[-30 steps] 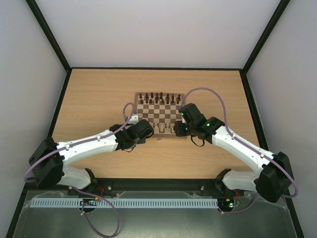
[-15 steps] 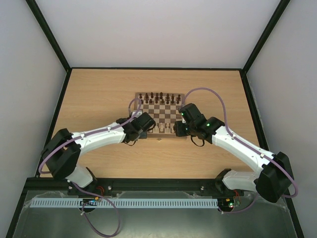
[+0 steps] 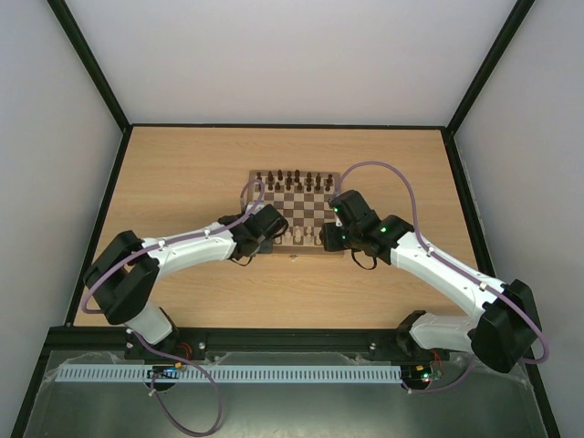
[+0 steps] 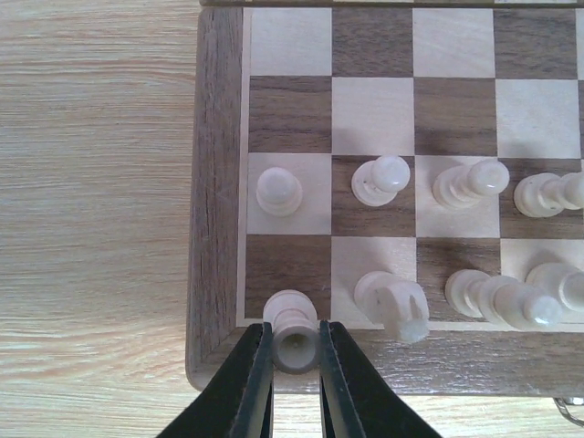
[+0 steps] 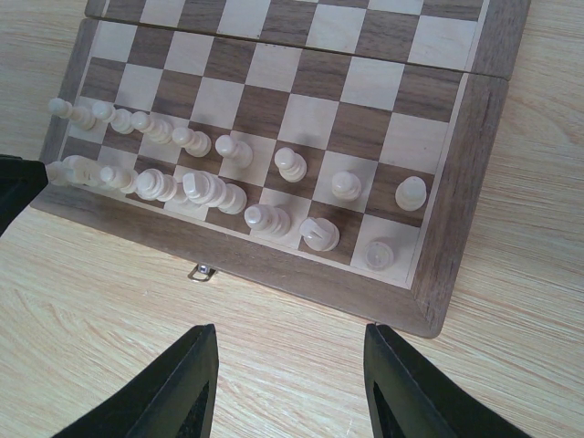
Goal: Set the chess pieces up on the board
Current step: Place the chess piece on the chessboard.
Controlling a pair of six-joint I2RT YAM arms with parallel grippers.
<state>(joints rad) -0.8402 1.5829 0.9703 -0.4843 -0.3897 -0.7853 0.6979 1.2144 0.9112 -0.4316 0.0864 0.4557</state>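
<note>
Left wrist view: the left gripper (image 4: pixel 294 358) clamps a pale rook (image 4: pixel 292 328), seemingly upright, at the board's (image 4: pixel 214 182) near-left corner square (image 4: pixel 285 269); the right gripper (image 5: pixel 287 374) hangs apart.

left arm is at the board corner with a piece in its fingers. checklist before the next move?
1. Left end effector grip: fingers close on both sides of the pale piece: ok.
2. Piece centred on the corner square: it shows over the square's near edge and the frame of the board: cannot tell.
3. Piece base resting on the board: base hidden: cannot tell.
4. Clearance to the neighbouring piece: apart from the nearer finger: ok.
5. Right end effector: open, empty, over the table off the board: ok.
</note>
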